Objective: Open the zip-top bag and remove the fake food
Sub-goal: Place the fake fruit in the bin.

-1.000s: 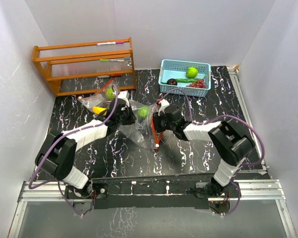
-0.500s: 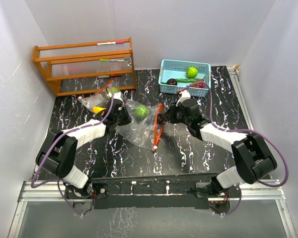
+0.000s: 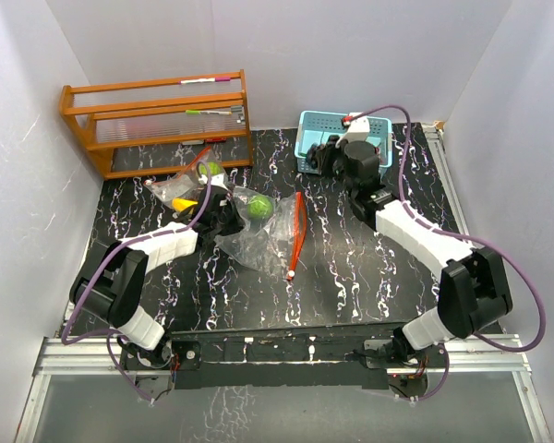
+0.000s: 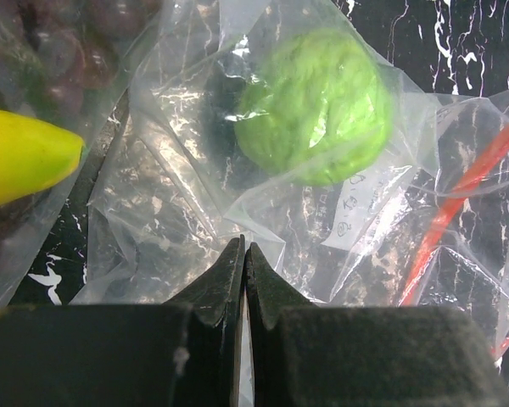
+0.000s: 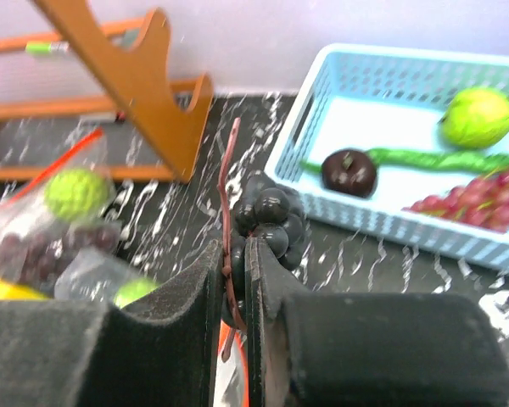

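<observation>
You're looking at a crinkly, glossy clear-plastic bag (image 4: 195,195) wrapping a bumpy matt lime-green ball (image 4: 314,106); beyond the bag, shiny smooth grapes (image 5: 267,220), a plastic basket (image 5: 299,140) and a wooden rack (image 3: 152,106) are showing.

The top camera is looking down from above and behind my arm bases, taking in the whole tabletop (image 3: 351,277). My left wrist camera is peering past my left tool (image 4: 245,250), very close over the zip-top bag (image 4: 170,195). My right wrist camera is looking out past my right tool (image 5: 236,253) toward the light-blue basket (image 5: 390,76) ahead, which the top view is also showing.
</observation>
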You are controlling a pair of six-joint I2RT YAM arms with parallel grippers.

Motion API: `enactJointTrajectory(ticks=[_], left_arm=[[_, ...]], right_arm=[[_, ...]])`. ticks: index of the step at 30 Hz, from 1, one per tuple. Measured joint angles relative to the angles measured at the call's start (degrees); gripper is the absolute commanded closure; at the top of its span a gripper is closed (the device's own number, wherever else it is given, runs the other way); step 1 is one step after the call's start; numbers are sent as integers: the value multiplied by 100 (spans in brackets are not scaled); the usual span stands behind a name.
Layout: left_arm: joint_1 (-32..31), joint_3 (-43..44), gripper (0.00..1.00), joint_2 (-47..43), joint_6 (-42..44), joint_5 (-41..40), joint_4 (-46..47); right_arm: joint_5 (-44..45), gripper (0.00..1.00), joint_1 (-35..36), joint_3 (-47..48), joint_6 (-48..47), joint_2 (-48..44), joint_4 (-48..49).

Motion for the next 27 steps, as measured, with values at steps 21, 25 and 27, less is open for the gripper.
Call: enactJointTrajectory(ticks=[21, 25, 27], left_arm=[[109, -118, 100, -79, 63, 319, 302], [114, -120, 100, -87, 66, 382, 332], [114, -122, 100, -87, 66, 382, 339]], right_arm=[[1464, 40, -330, 2885, -1340, 3864, 813], [1528, 38, -378, 3077, -1460, 4002, 686], [1515, 45, -363, 2839, -1464, 3783, 741]])
